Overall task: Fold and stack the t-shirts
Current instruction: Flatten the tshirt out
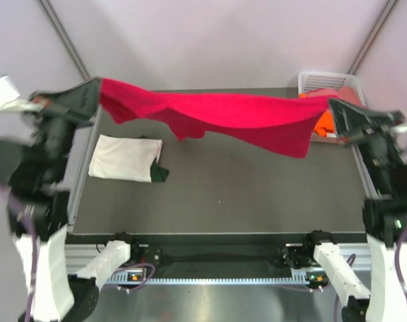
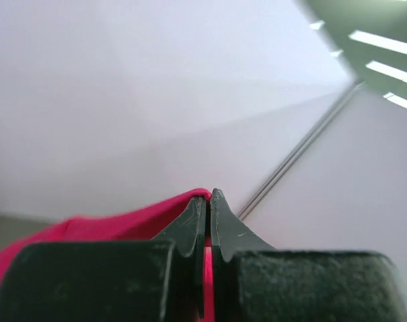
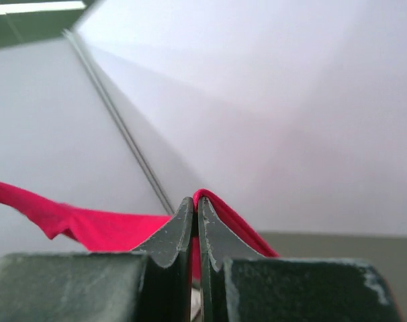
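The crimson-red t-shirt (image 1: pixel 217 114) hangs stretched in the air across the far half of the table, held at both ends. My left gripper (image 1: pixel 96 90) is shut on its left end, raised at the far left; red cloth (image 2: pixel 116 225) shows pinched between its fingers. My right gripper (image 1: pixel 332 104) is shut on the right end at the far right; red cloth (image 3: pixel 237 228) drapes over its fingertips. A folded cream-white t-shirt (image 1: pixel 124 157) lies flat at the table's left, with a dark piece of cloth (image 1: pixel 159 173) at its right corner. An orange t-shirt (image 1: pixel 326 122) lies in the basket.
A white plastic lattice basket (image 1: pixel 324 82) stands at the far right corner of the dark table (image 1: pixel 244 194). Light walls surround the table on three sides. Both wrist views look up at walls and ceiling.
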Tool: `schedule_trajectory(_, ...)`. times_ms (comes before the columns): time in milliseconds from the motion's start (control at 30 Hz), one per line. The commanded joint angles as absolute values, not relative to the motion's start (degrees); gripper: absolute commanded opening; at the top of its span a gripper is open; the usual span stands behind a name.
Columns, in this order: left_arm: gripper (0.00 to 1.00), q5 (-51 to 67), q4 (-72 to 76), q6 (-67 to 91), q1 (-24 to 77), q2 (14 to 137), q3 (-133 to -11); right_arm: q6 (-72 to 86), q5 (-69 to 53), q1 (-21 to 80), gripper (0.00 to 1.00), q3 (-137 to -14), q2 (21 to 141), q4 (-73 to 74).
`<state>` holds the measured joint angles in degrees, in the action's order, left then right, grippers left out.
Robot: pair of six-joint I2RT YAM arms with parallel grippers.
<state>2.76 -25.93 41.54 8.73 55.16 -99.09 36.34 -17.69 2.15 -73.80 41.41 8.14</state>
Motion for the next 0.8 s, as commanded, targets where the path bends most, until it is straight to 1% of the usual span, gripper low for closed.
schedule_trajectory(0, 0.00, 4.3, -19.8, 39.5, 8.7, 51.2, -100.3, 34.5, -15.5, 2.5, 0.00, -76.5, 34.6, 9.4)
schedule_trajectory(100, 0.00, 4.1, -19.5, 40.1, 8.7, 50.7, -104.0, 33.2, -13.2, 2.5, 0.00, -78.9, 31.5, 13.1)
schedule_trajectory(167, 0.00, 4.7, -20.6, 40.7, 8.7, 53.0, -107.2, 32.9, -12.2, 2.5, 0.00, -81.5, 31.1, 15.0)
schedule_trajectory(200, 0.00, 5.1, -20.7, 40.9, 8.7, 54.1, -110.9, 32.4, -11.1, 2.5, 0.00, -82.5, 31.6, 15.8)
schedule_trajectory(233, 0.00, 5.6, -21.0, 41.2, 8.7, 57.1, -112.7, 32.2, -10.5, 2.6, 0.00, -83.7, 32.2, 16.6)
schedule_trajectory(300, 0.00, 4.8, -22.0, 41.4, 8.7, 60.5, -117.0, 31.2, -8.5, 2.5, 0.00, -87.3, 35.8, 19.1)
schedule_trajectory(367, 0.00, 4.0, -22.1, 41.5, 8.7, 66.2, -118.2, 30.7, -6.4, 2.6, 0.00, -89.6, 41.5, 21.2)
schedule_trajectory(400, 0.00, 3.9, -22.1, 41.7, 8.7, 68.1, -117.8, 30.5, -5.0, 2.5, 0.00, -89.4, 43.4, 21.2)
schedule_trajectory(467, 0.00, 5.5, -20.0, 43.2, 8.7, 75.7, -115.3, 31.2, -4.0, 2.6, 0.00, -86.9, 48.5, 19.7)
schedule_trajectory(500, 0.00, 6.1, -20.0, 43.6, 8.7, 75.8, -114.4, 31.6, -3.8, 2.6, 0.00, -86.0, 50.1, 18.9)
schedule_trajectory(600, 0.00, 6.7, -15.9, 44.6, 8.7, 82.2, -111.4, 33.6, -4.4, 2.5, 0.00, -81.2, 55.6, 13.8)
schedule_trajectory(700, 0.00, 6.8, -14.2, 44.6, 8.7, 88.6, -113.8, 34.9, -4.9, 2.5, 0.00, -80.3, 62.2, 10.0)
schedule_trajectory(733, 0.00, 6.7, -14.5, 44.6, 8.6, 92.3, -115.5, 35.2, -5.4, 2.5, 0.00, -81.2, 64.1, 9.9)
schedule_trajectory(767, 0.00, 6.9, -15.6, 44.6, 8.6, 94.5, -117.8, 35.4, -6.1, 2.1, 0.00, -84.3, 68.6, 9.9)
